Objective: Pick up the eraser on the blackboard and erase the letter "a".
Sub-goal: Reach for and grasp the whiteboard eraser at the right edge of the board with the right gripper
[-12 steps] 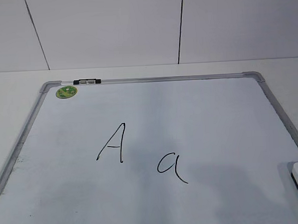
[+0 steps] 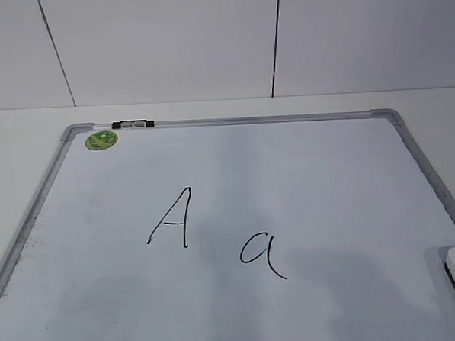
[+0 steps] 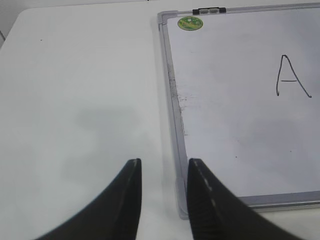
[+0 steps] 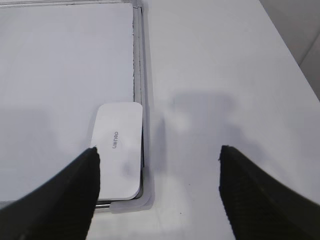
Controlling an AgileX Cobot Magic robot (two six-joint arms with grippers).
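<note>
Your right gripper point(image 4: 157, 152), jaws wide apart, sits off-centre over the eraser point(image 4: 119, 150) in the blackboard point(image 4: 65, 60) corner (left gripper point(image 3: 164, 172) narrowly parted, idle); descend so and a finger likely strikes the frame.

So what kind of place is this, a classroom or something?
More likely a robot test bench than a classroom, though that is a guess: a silver-framed white dry-erase board lies flat on a plain white table, black gripper fingers hover over it, and bare white panelled walls stand behind.
</note>
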